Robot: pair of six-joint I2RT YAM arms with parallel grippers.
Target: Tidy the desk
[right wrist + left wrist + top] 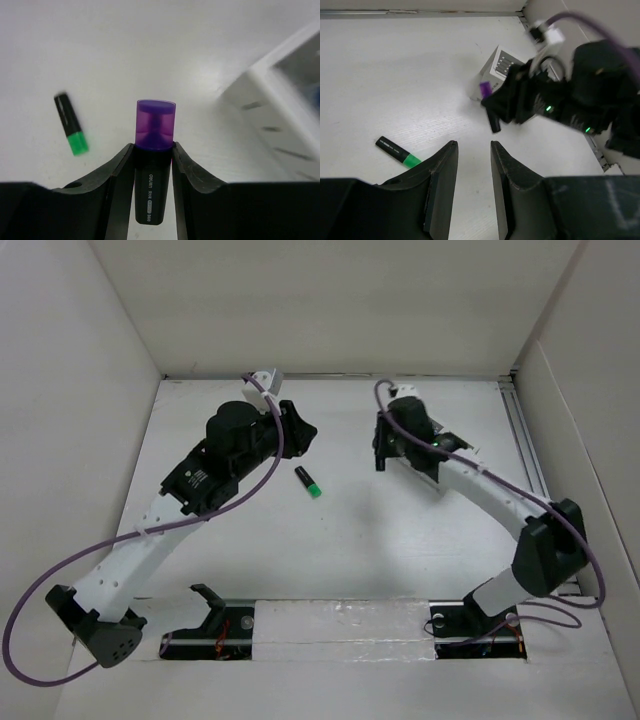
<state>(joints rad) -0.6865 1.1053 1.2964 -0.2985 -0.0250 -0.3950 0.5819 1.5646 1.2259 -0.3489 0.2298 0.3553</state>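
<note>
White matte desk (400, 550). Your right claw (153, 146) pinches black purple-capped highlighter (155, 125), cap forward; white slotted box (280, 115) close on its right. Left claw (472, 145) spread, empty.

L gripper (473, 146): gap btwn jaws free, bare desk (395, 75) straight ahead. Green marker (396, 151) lies flat ahead-left of L jaws, low obstacle. Ahead-right blocked by R arm (580, 95), white box (495, 67) just beyond. R gripper (152, 146): gap filled by purple highlighter (155, 170). Box close ahead-right of R jaws, marker ahead-left, open desk btwn.
</note>
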